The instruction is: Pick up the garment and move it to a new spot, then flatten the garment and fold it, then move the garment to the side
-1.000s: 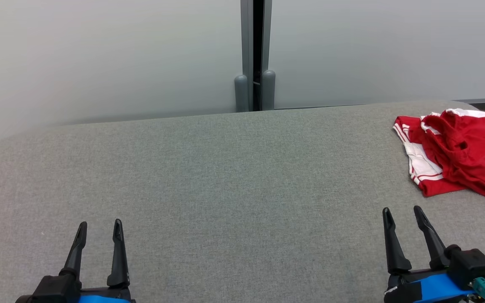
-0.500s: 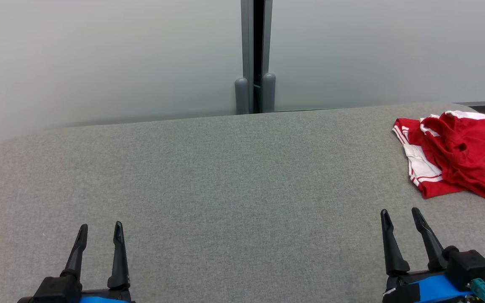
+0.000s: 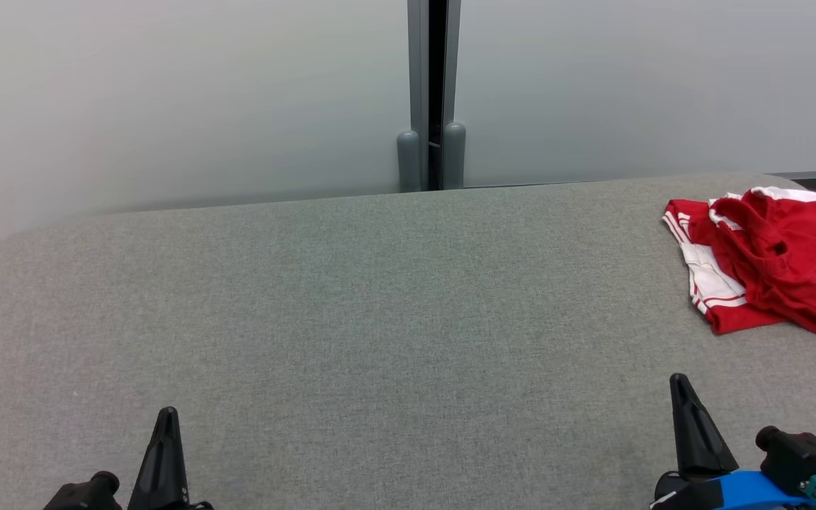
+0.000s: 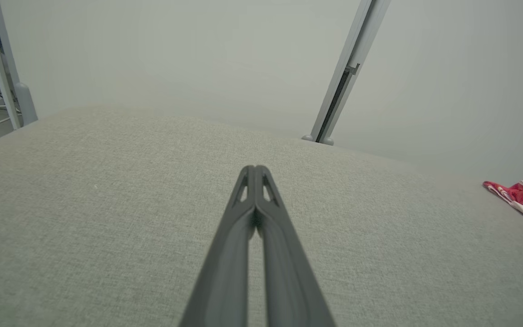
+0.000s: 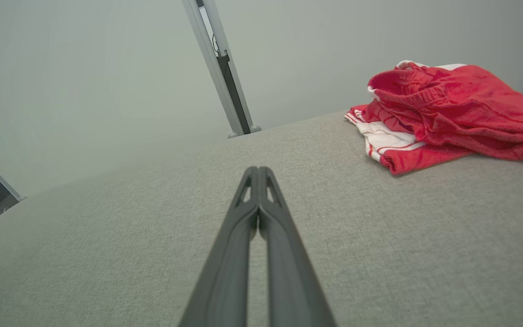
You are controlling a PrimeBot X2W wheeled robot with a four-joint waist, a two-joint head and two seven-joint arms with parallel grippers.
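Red garment (image 3: 769, 262) heaped far right on grey table (image 3: 380, 319), left end effector (image 3: 167, 416), right end effector (image 3: 679, 384) both closed, empty

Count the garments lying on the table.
1: a bunched red-and-white garment at the far right of the table, ahead of the shut right tool. Its folds could hide a second piece.

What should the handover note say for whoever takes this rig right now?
Left gripper: shut, empty, at the near left of the grey table.
Right gripper: shut, empty, at the near right, short of the garment.
The garment: red and white, crumpled at the table's far right, touched by neither gripper.
Done: nothing yet.
Left: pick it up, move it to a new spot, flatten, fold, move it aside.
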